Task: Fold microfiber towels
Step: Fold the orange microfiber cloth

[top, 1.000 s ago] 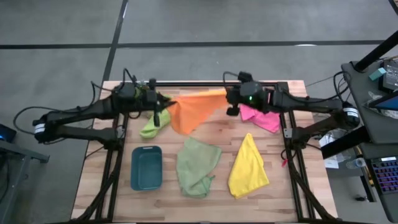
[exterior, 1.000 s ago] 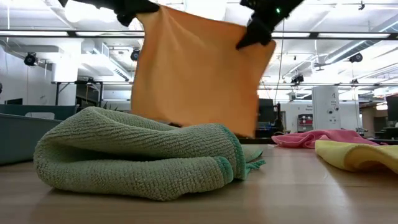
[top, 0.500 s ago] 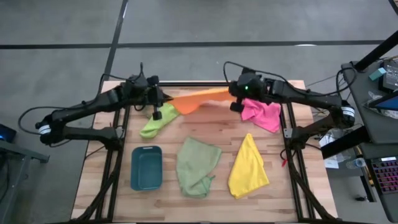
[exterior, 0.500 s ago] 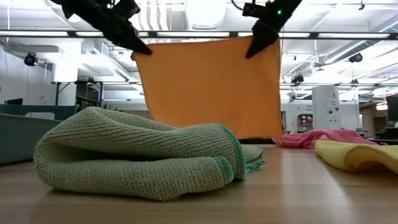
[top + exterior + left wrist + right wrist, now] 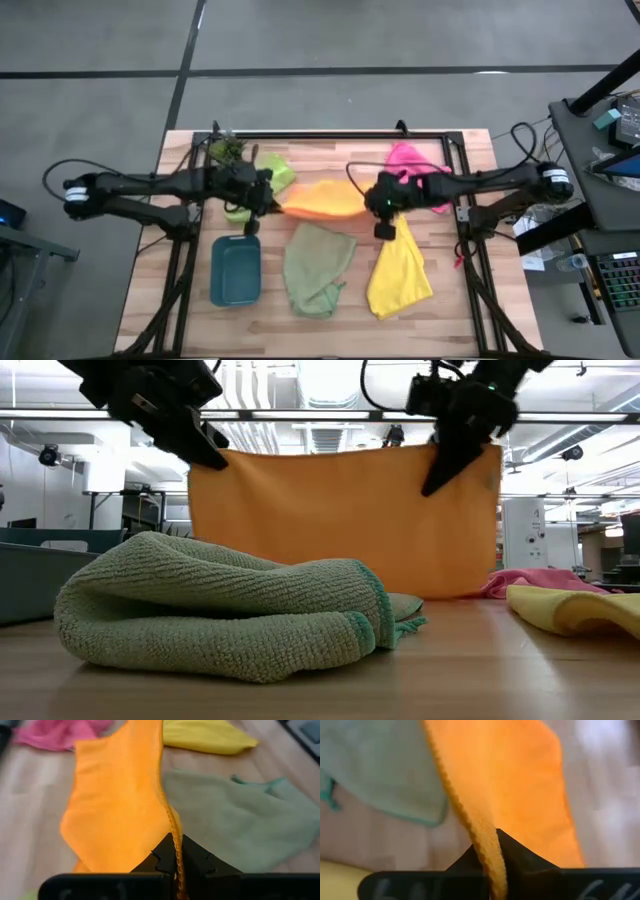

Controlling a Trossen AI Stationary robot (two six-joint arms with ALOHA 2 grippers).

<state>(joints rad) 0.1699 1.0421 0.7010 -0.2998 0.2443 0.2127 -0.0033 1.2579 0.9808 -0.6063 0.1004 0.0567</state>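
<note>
Left hand (image 5: 268, 196) is clamped tight on one top corner of the orange towel (image 5: 322, 199), and the right hand (image 5: 378, 203) is pinched shut on the other corner, so the cloth hangs stretched between them over the middle of the worktop (image 5: 470, 300). From above it reads only as a narrow orange band; the low view shows it as a wide hanging sheet whose lower edge reaches down to the worktop behind the sage towel. Each wrist view adds the close detail: the hemmed orange edge runs straight into the closed fingers (image 5: 165, 857), with the cloth falling away beyond.

Moving outward, the pale sage green towel (image 5: 318, 266) lies bunched just in front of the orange one and fills the foreground of the low view, blocking its bottom left part. The yellow towel (image 5: 400, 270) lies beside it, under the right hand. The pink towel (image 5: 415, 170) sits behind the right arm, the lime green towel (image 5: 273, 172) behind the left hand, next to a small potted plant (image 5: 226, 149). A teal tray (image 5: 236, 269) rests on the left front.

Count: five towels, one tray, one plant, two hands.
</note>
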